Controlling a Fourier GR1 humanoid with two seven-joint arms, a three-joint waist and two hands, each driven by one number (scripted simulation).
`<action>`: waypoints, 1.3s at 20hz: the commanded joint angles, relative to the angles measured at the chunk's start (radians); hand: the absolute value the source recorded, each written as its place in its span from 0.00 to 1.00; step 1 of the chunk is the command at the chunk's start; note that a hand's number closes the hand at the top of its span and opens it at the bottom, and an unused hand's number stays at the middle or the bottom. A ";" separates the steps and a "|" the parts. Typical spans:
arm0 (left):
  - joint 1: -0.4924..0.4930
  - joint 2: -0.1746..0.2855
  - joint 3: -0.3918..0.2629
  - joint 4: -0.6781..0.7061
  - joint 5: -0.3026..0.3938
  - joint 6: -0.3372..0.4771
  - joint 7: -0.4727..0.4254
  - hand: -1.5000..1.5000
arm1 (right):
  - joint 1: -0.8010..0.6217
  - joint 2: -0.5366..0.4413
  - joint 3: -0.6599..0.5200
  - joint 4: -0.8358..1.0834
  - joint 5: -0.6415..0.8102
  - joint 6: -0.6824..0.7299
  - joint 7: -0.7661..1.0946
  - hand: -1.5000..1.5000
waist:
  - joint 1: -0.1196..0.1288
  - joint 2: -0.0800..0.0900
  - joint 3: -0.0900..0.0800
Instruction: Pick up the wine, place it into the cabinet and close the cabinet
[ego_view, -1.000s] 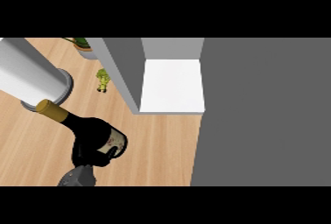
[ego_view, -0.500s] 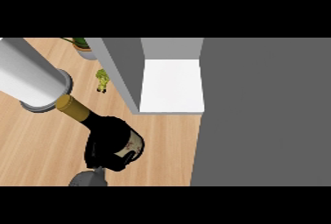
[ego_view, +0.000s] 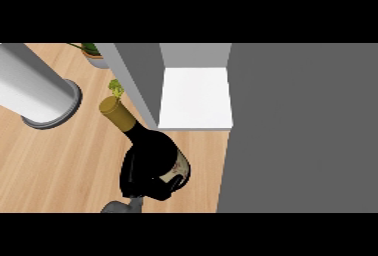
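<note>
A dark wine bottle (ego_view: 151, 155) with a gold foil neck (ego_view: 118, 112) is held tilted over the wooden counter (ego_view: 59, 165), neck pointing up and left. My left hand (ego_view: 148, 187) is shut on the bottle's lower body, and its grey wrist (ego_view: 122, 206) shows at the bottom edge. Just right of the neck is the open cabinet, with a white shelf (ego_view: 196, 97) and a grey left wall (ego_view: 140, 80). The bottle lies in front of the shelf's lower left corner, outside it. My right hand does not show.
A broad grey panel (ego_view: 303, 130) fills the right side. A big pale grey cylinder (ego_view: 37, 92) stands at the upper left. A potted plant (ego_view: 92, 52) and a small yellow-green thing (ego_view: 116, 87) sit behind the bottle's neck.
The bottle and my left hand have moved right, toward the cabinet's opening. The neck has left the cylinder's base and now lies beside the cabinet's left wall.
</note>
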 joint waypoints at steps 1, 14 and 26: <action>-0.015 0.000 -0.083 -0.038 0.070 0.121 0.011 1.00 | 0.070 0.017 0.038 -0.077 -0.048 0.015 0.013 0.00 | -0.001 0.000 0.000; -0.210 0.000 -0.157 0.327 0.306 0.107 -0.219 1.00 | 0.109 0.021 0.006 -0.021 -0.073 0.064 -0.071 0.00 | -0.009 0.003 0.000; -0.442 0.000 -0.176 0.447 0.428 0.166 -0.250 1.00 | 0.048 0.022 0.017 -0.022 -0.040 0.020 -0.027 0.00 | -0.009 0.003 0.000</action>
